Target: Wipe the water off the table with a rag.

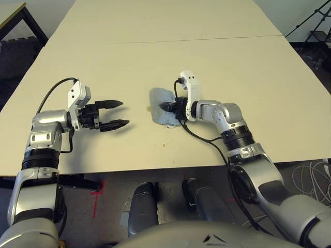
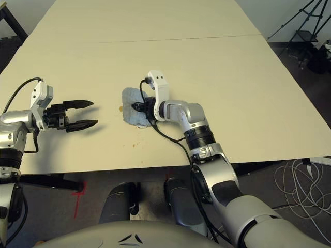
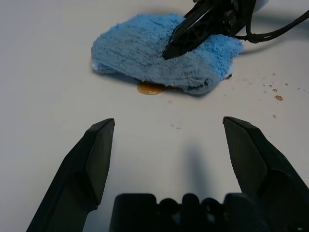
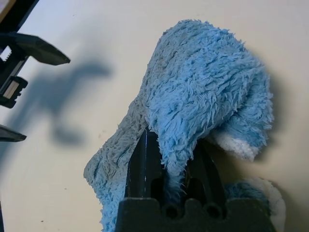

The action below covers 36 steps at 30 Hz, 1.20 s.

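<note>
- my right gripper (image 4: 169, 159) is clamped on the rag (image 1: 161, 106), pressed flat on the table (image 1: 155, 57).
- the water (image 3: 148, 88) shows at the rag's edge.
- my left gripper (image 1: 118, 113) hangs spread apart, nearby.

Two silver-grey metallic forearms with black ribbed joint collars. Each ends in a white angular wrist housing and a gripper, left gripper (image 1: 118, 114) and right gripper (image 1: 166, 106), of two tapered black fingers. A black cable loops along each arm.

txt: none legible | labels/brands: none | nums: none
</note>
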### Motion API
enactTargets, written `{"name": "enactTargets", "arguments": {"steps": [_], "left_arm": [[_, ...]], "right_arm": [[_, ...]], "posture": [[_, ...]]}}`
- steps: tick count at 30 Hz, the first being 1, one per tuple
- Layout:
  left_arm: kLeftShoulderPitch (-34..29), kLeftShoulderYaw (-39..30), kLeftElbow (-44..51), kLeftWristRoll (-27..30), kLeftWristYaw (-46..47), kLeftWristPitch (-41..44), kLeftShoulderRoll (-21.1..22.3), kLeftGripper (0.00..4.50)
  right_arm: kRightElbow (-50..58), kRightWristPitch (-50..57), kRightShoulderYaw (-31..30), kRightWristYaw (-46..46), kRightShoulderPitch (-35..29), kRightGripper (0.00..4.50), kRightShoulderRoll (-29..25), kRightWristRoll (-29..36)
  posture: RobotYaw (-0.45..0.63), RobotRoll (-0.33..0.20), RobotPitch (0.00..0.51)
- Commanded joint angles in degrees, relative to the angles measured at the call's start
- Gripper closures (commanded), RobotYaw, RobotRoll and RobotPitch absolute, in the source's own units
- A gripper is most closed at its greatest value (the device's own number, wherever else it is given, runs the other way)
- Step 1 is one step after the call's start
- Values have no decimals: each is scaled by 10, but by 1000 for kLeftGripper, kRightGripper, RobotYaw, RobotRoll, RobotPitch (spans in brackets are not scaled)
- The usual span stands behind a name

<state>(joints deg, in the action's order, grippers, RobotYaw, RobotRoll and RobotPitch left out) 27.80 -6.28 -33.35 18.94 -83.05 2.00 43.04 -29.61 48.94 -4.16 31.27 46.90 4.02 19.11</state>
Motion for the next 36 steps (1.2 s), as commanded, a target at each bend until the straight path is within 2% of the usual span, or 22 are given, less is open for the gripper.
{"name": "enactTargets", "arguments": {"steps": [1,6,13,21,30,36], "left_arm": [[-11,-5,16,5,2,6,7,0],[-13,-5,21,5,5,8,4,0],[-9,-3,21,4,6,9,2,0],[2,1,12,1,7,8,-5,0],[14,5,-2,-4,6,4,-10,0],[24,10,-14,-8,5,-1,-14,0]], "right_arm": [[-31,12,-47,17,-9,4356,24,-16],[-25,8,-68,30,-17,4356,35,-28],[-23,8,-57,32,-16,4356,23,-27],[-52,-8,-18,40,27,4356,-30,-22],[-72,-26,-1,64,57,4357,-119,-27],[-48,-4,7,89,66,4357,-183,-17]], "posture": [[-133,0,153],[-133,0,153],[-144,0,152],[-162,0,148],[-182,0,150],[-201,0,152]]}}
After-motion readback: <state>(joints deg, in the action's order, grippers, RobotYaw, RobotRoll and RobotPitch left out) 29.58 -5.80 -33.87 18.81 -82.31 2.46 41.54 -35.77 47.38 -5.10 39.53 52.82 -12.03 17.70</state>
